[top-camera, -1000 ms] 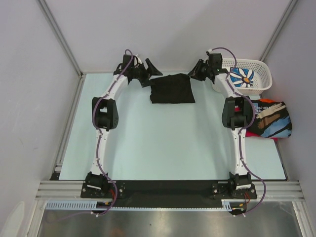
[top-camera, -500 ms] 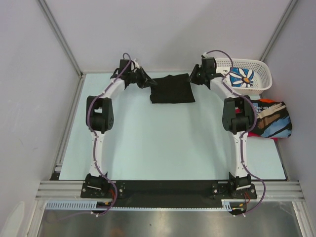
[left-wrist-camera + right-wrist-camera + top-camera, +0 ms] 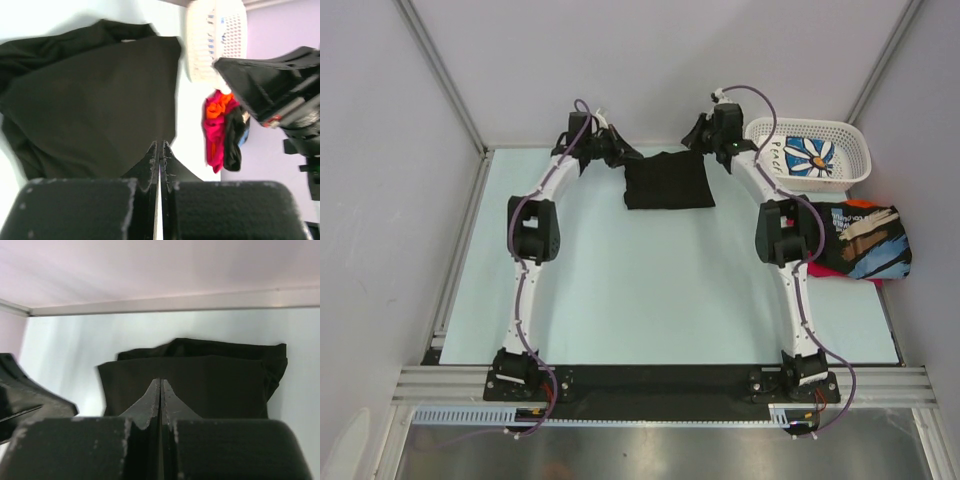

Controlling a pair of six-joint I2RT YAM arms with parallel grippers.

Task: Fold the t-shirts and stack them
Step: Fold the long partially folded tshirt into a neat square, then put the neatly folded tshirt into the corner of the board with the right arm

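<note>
- The left gripper [image 3: 160,146]: I see its two fingers pressed flat together with no gap. The tips hover well above the far-left part of the folded plain black cloth t-shirt [image 3: 668,182]. No cloth is caught between them.
- The right gripper [image 3: 160,384]: its fingers are likewise together. The tips hover well above the far-right corner of the same shirt, and again no cloth is pinched.
- The shirt lies flat below the two grippers as a rough rectangle on the pale mint table top [image 3: 620,290]. In my right wrist view the top layer has straight edges. A lower layer sticks out beyond it on the side away from the fingertips and to their right. In my left wrist view the edge by the fingertips is straight, and rumpled cloth shows along the far side.
- Room: back from both grippers, toward the arm bases, the table top runs wide and uncovered. Ahead of them the grey back wall [image 3: 670,60] rises just past the shirt's far edge, so there is little room.
- The white plastic lattice basket [image 3: 858,148] stands just outside the right gripper in the table's far right corner. It holds a white t-shirt with blue daisy print [image 3: 810,155].
- Behind the right gripper, beside that arm's elbow, a black t-shirt with tan, light-blue and white brush-stroke print [image 3: 868,240] lies on a red t-shirt [image 3: 835,273] at the table's right edge. I cannot tell whether the elbow touches the pile.
</note>
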